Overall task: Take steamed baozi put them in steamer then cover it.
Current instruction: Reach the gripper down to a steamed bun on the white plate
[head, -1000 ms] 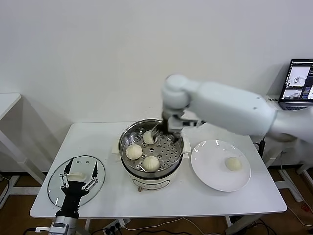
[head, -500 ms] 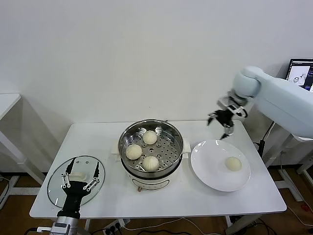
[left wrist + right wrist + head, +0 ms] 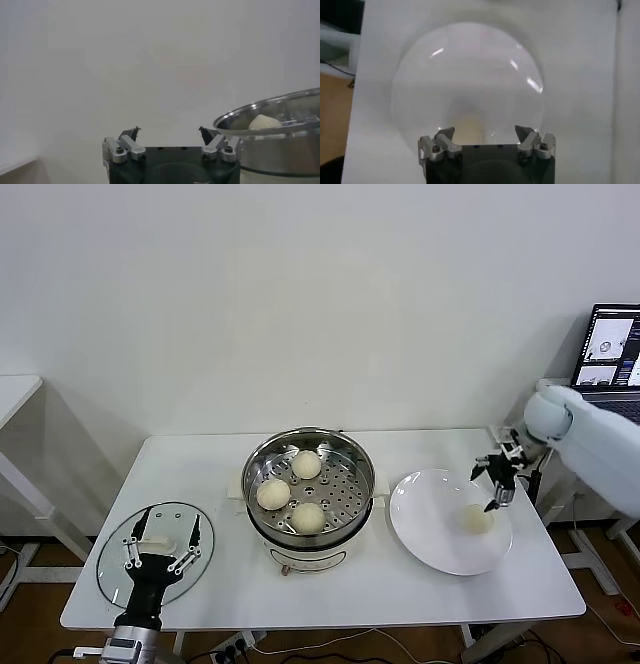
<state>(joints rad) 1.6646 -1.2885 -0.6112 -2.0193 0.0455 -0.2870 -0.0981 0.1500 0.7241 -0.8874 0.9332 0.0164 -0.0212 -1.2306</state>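
while my right gripper (image 3: 497, 483) hangs with its fingers spread and empty just above the far right part of the white plate (image 3: 430, 529), the last loose baozi (image 3: 477, 519) lies on that plate directly beneath and slightly in front of it, not touched. in the right wrist view i see the same gripper (image 3: 485, 137) open, with the plate (image 3: 420, 90) below and the pale bun (image 3: 466, 125) showing between the finger bases. three baozi sit in the steamer (image 3: 265, 454) at the table's centre: one at the back (image 3: 306, 465), one at the left (image 3: 273, 494), one at the front (image 3: 309, 517), close together on the perforated floor. my left gripper (image 3: 160, 556) is parked high at the front left, fingers released, over the glass cover (image 3: 112, 559), which lies flat on the table (image 3: 200, 474) with its white handle (image 3: 152, 542) well below the fingers; they do not touch it. from the left wrist view the open left gripper (image 3: 170, 137) faces the back wall, with the steamer rim (image 3: 280, 107) off to the right, one bun (image 3: 265, 122) showing above it. a laptop (image 3: 607, 349) stands at the far right.
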